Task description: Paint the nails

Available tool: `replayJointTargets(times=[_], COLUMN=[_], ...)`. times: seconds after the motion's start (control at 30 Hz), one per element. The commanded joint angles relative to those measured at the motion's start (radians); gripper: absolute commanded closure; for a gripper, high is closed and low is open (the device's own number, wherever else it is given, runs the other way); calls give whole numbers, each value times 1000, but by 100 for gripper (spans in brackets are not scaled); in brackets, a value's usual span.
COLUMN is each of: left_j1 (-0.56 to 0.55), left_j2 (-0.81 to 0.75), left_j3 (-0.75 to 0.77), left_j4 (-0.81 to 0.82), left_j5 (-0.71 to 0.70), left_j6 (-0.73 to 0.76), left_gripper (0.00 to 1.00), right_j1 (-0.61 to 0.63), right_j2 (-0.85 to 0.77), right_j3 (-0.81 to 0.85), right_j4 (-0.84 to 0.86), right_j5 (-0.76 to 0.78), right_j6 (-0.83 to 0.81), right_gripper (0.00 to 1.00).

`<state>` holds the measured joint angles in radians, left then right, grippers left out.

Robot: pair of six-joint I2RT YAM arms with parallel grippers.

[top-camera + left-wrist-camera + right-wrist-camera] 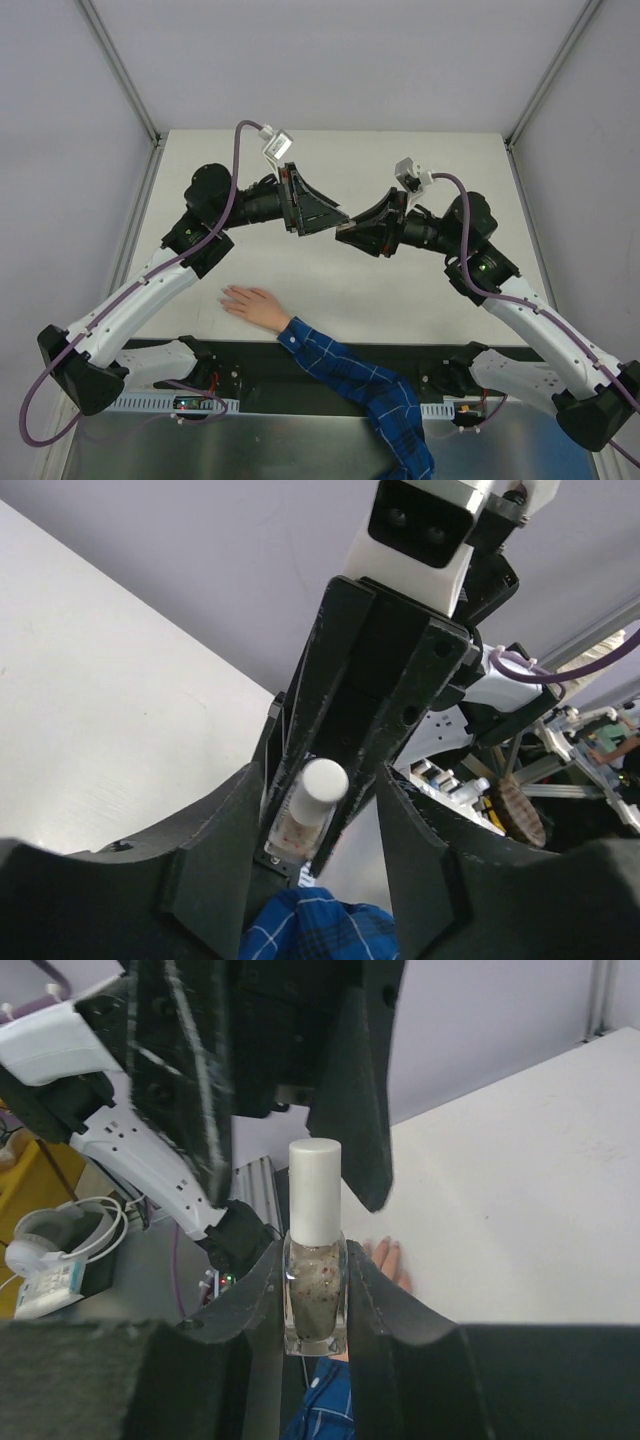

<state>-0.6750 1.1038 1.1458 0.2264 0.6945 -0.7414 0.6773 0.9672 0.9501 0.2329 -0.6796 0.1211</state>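
Note:
Both grippers meet in mid-air above the table. My right gripper (315, 1260) (352, 232) is shut on a small clear polish bottle (315, 1300) with a white cap (315, 1190) (323, 780). My left gripper (320, 785) (328, 215) is open; its fingers (355, 1110) stand on either side of the cap without touching it. A pale hand (250, 303) in a blue plaid sleeve (350, 375) lies flat on the table below. The nails (386, 1243) show only as tiny fingertip ends in the right wrist view.
The white table (330, 150) is walled on three sides by grey panels and metal posts (120, 65). Both arm bases and cabling sit along the near edge (300, 405). The sleeve crosses that edge between the bases.

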Motion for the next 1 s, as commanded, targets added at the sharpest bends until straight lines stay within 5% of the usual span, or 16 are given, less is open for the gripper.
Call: replayJointTargets(times=[0.0, 0.13, 0.17, 0.27, 0.3, 0.33, 0.37, 0.4, 0.43, 0.47, 0.67, 0.8, 0.97], left_j1=[9, 8, 8, 0, -30, -62, -98, -163, -179, -181, -182, -181, -117], left_j2=[40, 56, 57, 57, 47, 38, 33, 39, 47, 69, 100, 84, 15], left_j3=[-1, 6, 15, 57, 69, 81, 113, 133, 155, 191, 250, 253, 171], left_j4=[143, 136, 127, -23, -138, -207, -264, -307, -384, -407, -441, -434, -314], left_j5=[96, 96, 83, -8, -168, -273, -406, -587, -651, -677, -678, -664, -409], left_j6=[-72, -66, -61, -3, 55, 80, 103, 128, 123, 110, 79, 80, 105], left_gripper=[55, 77, 98, 100, 100, 100, 100, 100, 100, 100, 100, 100, 27], right_j1=[-8, -10, -10, 31, 148, 242, 352, 543, 601, 635, 630, 512, 290], right_j2=[-5, -7, -8, -41, -59, -73, -64, -47, -26, 22, 16, -15, -54], right_j3=[-2, -2, -2, 16, 33, 47, 68, 72, 73, 93, 82, 76, 39], right_j4=[140, 138, 135, -11, -146, -186, -197, -119, -65, -35, -52, -134, -153], right_j5=[-71, -60, -46, 188, 345, 802, 1067, 1288, 1509, 1543, 1317, 1038, 648], right_j6=[66, 64, 54, -47, -201, -274, -367, -546, -640, -681, -643, -537, -315], right_gripper=[100, 100, 100, 100, 100, 100, 100, 100, 100, 100, 100, 100, 100])
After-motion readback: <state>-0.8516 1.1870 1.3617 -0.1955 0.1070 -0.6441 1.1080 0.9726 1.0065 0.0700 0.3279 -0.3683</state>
